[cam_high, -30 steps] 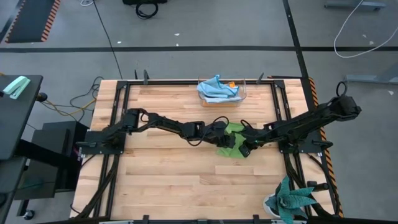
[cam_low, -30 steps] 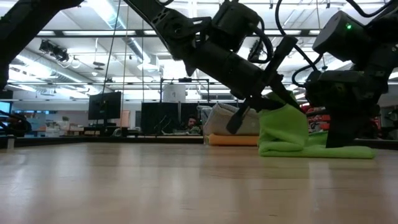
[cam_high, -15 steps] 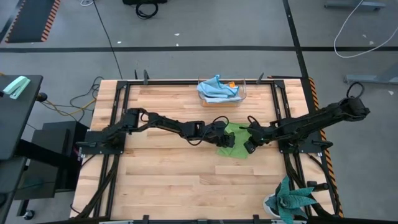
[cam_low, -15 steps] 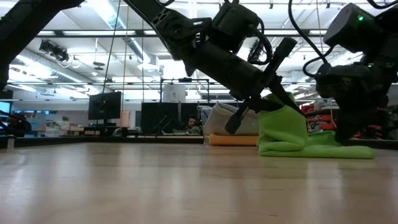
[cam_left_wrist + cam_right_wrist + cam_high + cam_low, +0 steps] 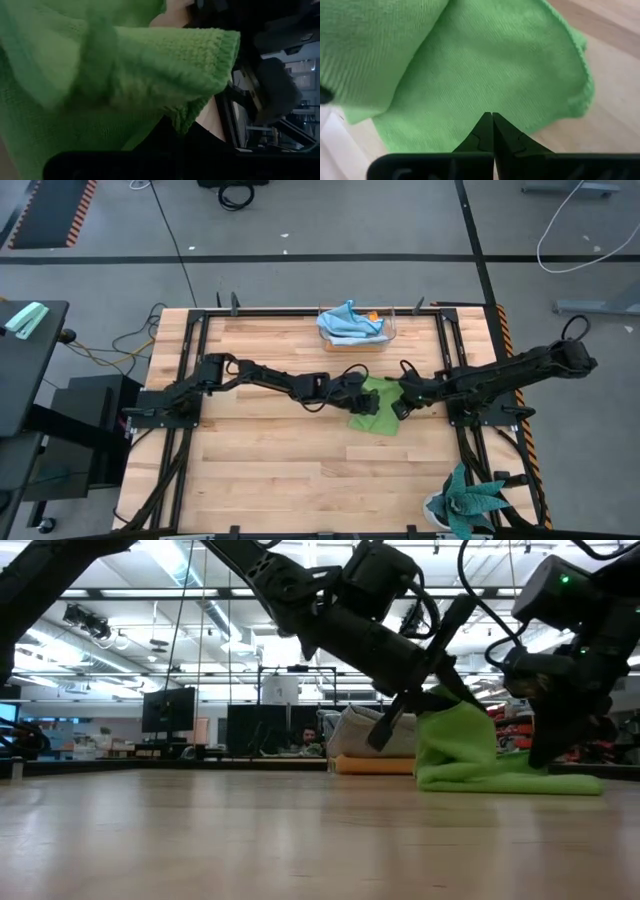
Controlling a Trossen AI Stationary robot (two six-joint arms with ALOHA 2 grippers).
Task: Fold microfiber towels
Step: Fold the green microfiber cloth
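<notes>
The left claw (image 5: 368, 402) is pinched shut on a raised edge of the lime green towel (image 5: 378, 408), which lies mid-tabletop (image 5: 260, 470), partly lifted into a hump. The right claw (image 5: 397, 408), closed and empty, hovers just over the towel's right part. To fold well, I judge the left claw should carry its edge across low and level, while the right claw pins the flat layer so it cannot drag.

The wooden table (image 5: 260, 460) carries a lime green towel (image 5: 378, 420), clear box (image 5: 390, 340) and teal plant (image 5: 468, 505)
</notes>
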